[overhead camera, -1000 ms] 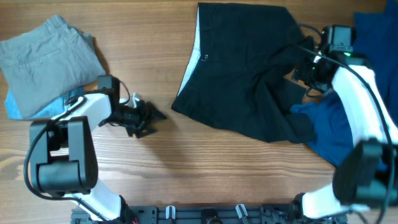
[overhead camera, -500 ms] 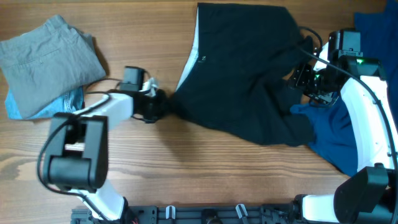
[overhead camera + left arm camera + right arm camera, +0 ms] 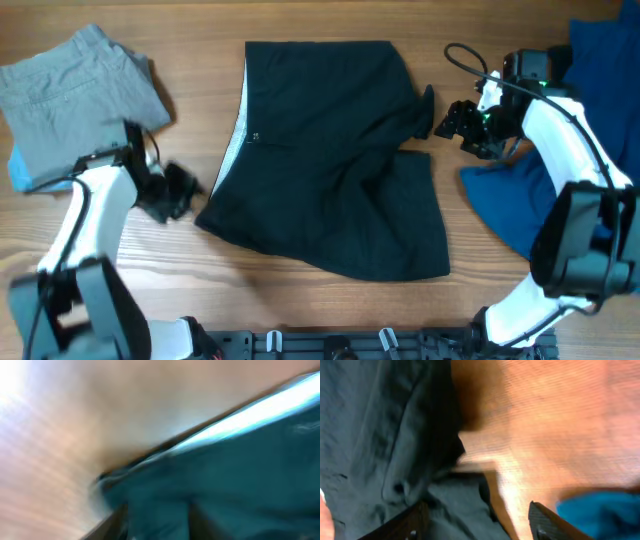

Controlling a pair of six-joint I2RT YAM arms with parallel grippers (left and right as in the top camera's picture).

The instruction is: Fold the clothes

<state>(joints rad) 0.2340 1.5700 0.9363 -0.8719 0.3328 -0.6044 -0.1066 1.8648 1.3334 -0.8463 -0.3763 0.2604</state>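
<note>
Desk (image 3: 330, 310) is pale wood w/ clear grain. Black shorts (image 3: 330, 180) lie spread out mid-desk, white edge along their left side. A small white tag (image 3: 256, 137) is too tiny to read. Grey trousers (image 3: 80, 90) sit folded at far left, blue cloth (image 3: 520, 200) at right. L gripper (image 3: 172, 192) is just beside the shorts' lower-left corner, blurred; can't tell its state. R gripper (image 3: 450, 120) is near the top-right flap, fingers (image 3: 547, 522) wide, holding nothing.

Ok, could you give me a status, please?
Right gripper: jaws open, beside black shorts. Left gripper: blurred, unclear. Shorts spread, unfolded. Nothing lying on them.
</note>
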